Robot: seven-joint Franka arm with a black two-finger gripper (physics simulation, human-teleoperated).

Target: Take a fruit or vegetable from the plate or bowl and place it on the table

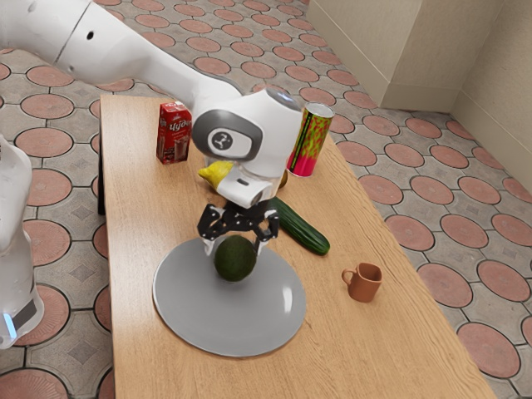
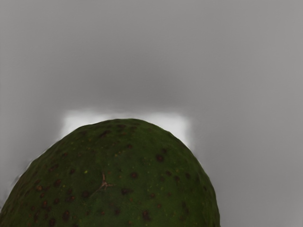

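Avocado sits right below the gripper, btwn its fingers, 1 finger each side. Gripper is open wide, pointing down; no firm hold seen, & can't tell if either finger touches the skin. Avocado rests on the gray plate, twd the rim on the gripper's side. Looks: roundish, dark green, bumpy skin w/ reddish-brown spots, a few pale specks & a small brown branching scar, per wrist view. Plate is round, smooth, w/ a bright glare patch.

Just past the plate, near the gripper: dk green cucumber, lying on the wood table. Yellow lemon is behind the hand, partly hidden, as is a small brownish item, type unclear. Brown mug stands upright apart from the plate, handle twd it. Further off: red carton & tall pink/yellow-green can, both upright. Beyond the table, floor w/ round reddish tiles.
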